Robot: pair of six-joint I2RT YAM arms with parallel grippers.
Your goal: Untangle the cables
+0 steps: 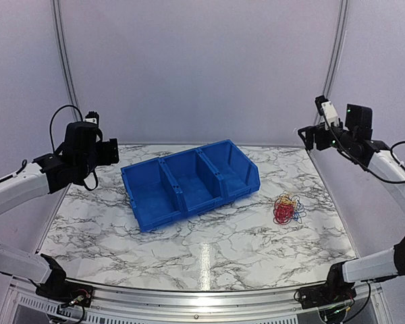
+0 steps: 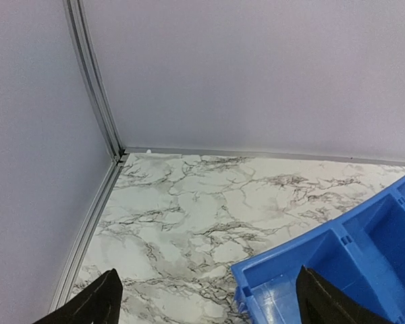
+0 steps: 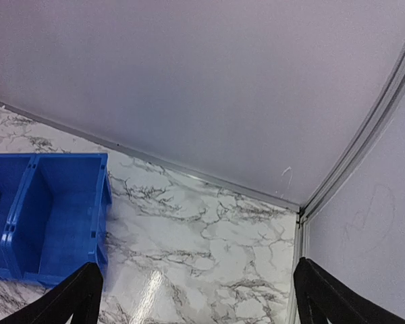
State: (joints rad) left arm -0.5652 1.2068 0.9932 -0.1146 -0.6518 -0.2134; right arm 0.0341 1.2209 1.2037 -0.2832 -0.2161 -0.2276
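Observation:
The cables [image 1: 287,208] lie in one small tangled bundle of red, yellow and dark blue loops on the marble table, right of the blue bin [image 1: 189,182]. They show only in the top view. My left gripper [image 1: 110,152] is raised high at the far left, open and empty; its two fingertips stand wide apart in the left wrist view [image 2: 206,300]. My right gripper [image 1: 309,138] is raised high at the far right, well above and behind the bundle, open and empty; its fingertips stand wide apart in the right wrist view [image 3: 196,293].
The blue bin has three compartments and sits angled at the table's middle; it also shows in the left wrist view [image 2: 337,270] and the right wrist view [image 3: 47,216]. White walls with metal rails [image 2: 94,88] enclose the table's back and sides.

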